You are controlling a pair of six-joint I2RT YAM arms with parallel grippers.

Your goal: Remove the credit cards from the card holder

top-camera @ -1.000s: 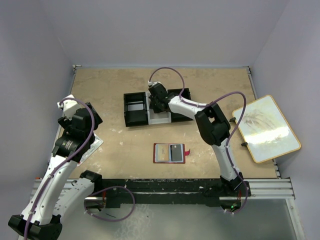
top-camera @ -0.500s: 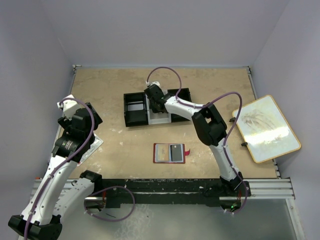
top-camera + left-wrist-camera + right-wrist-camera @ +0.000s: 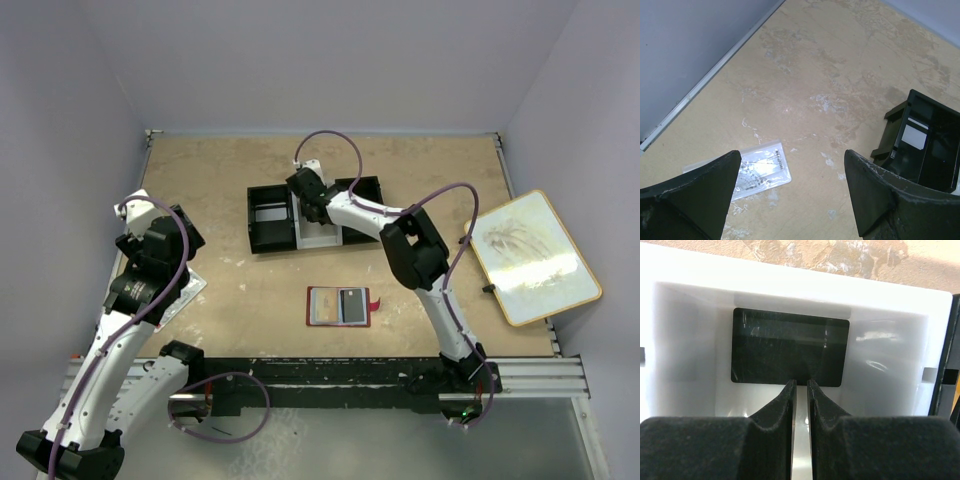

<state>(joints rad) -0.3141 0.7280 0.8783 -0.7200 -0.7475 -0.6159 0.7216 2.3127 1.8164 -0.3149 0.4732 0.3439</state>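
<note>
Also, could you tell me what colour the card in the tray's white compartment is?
The card is glossy black; right wrist view shows it best.

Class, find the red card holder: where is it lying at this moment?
In the top external view, the card holder lies open near the front edge of the table, about midway across. It sits apart from the black-and-white tray, on the tray's near side.

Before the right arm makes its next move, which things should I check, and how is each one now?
1. Black card flat in the tray's white compartment: ok.
2. Right gripper empty: cannot tell; jaws nearly together.
3. Wallet lying open, nothing over it: ok.
4. Wallet emptied: not ok; a dark card still inside.
5. Left gripper open, empty: ok.
</note>
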